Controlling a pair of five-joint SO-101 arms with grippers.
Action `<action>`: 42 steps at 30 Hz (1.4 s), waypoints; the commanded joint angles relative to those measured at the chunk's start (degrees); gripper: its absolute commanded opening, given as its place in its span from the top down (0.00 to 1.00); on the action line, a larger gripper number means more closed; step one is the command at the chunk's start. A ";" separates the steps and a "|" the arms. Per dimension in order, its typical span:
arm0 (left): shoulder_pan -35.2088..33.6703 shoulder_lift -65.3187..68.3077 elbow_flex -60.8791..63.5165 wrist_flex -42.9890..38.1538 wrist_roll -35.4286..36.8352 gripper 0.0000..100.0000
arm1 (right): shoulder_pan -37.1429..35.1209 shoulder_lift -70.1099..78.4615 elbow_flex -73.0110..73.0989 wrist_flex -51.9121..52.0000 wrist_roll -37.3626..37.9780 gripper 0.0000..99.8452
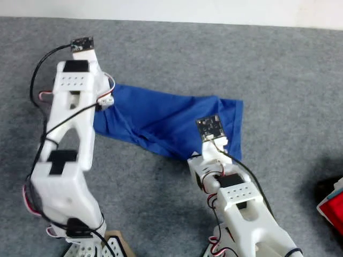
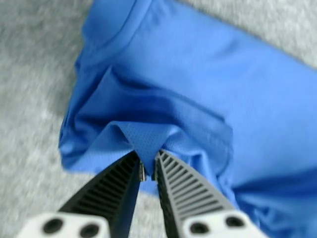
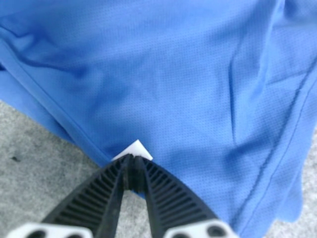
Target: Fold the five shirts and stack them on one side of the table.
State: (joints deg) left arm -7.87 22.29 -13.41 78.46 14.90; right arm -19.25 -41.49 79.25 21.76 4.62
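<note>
Fabric of the blue shirt (image 1: 171,120) is clenched by the left gripper (image 2: 147,171) at its collar (image 2: 106,37) end and the right gripper (image 3: 132,162) at its near edge, likely for folding.

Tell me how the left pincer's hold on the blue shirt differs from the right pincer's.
The left pincer pinches a raised peak of the blue shirt near its collar; the right pincer bites the shirt's flat outer edge. A small white tab shows at the right pincer's tips, none at the left pincer's. Shared: both are shut on the same shirt, which lies on the grey table.
</note>
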 commanded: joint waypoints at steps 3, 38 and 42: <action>-1.89 9.89 -15.43 6.51 0.53 0.93 | -0.31 -0.84 -0.13 -0.75 0.62 0.99; 0.66 -23.87 13.85 13.36 -5.80 0.99 | -0.31 -0.84 -0.13 -0.75 0.70 0.99; 1.36 -24.92 24.40 4.66 -5.80 0.99 | -0.31 -0.84 -0.13 -0.75 0.70 0.99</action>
State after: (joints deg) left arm -8.22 0.66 2.15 90.77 9.80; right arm -19.25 -41.49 79.25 21.76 4.62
